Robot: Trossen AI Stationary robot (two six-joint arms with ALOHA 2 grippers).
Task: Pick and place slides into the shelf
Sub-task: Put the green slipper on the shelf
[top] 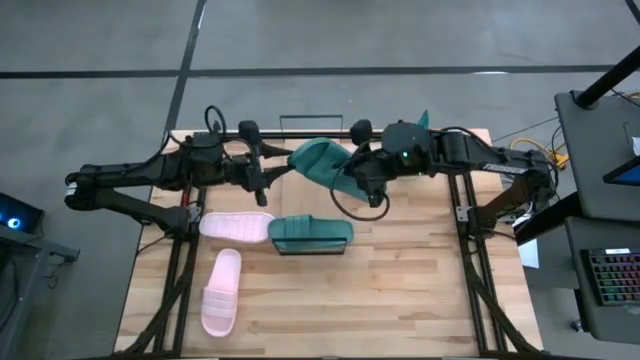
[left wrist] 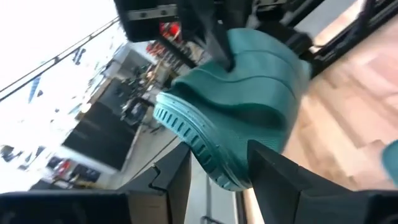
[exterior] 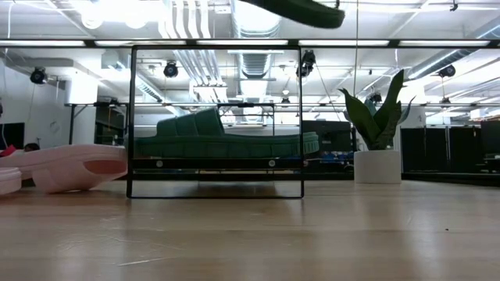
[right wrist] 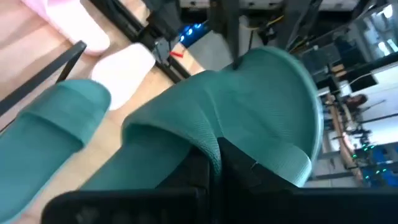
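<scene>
My right hand is clamped on the strap of a dark teal green rubber slip-on slide, holding it in the air behind the shelf. My left hand sits at that slide's other end with its fingers parted to either side of the rim; from the left wrist view I judge they are not pinching it.

Progress, as I read it: one of four is placed. A second dark teal green slide rests on the shelf, a narrow light-wood board in a thin black metal frame. Touching the shelf's left end lies a pale pink broad-strap slide; a second pale pink slide lies on the desk in front of and left of the shelf. The airborne slide and both pink ones are still to be shelved.

The desk is pale butcher-block wood. A potted plant stands behind and right of the shelf. Beyond is a workshop with ceiling ducts and strip lights.
</scene>
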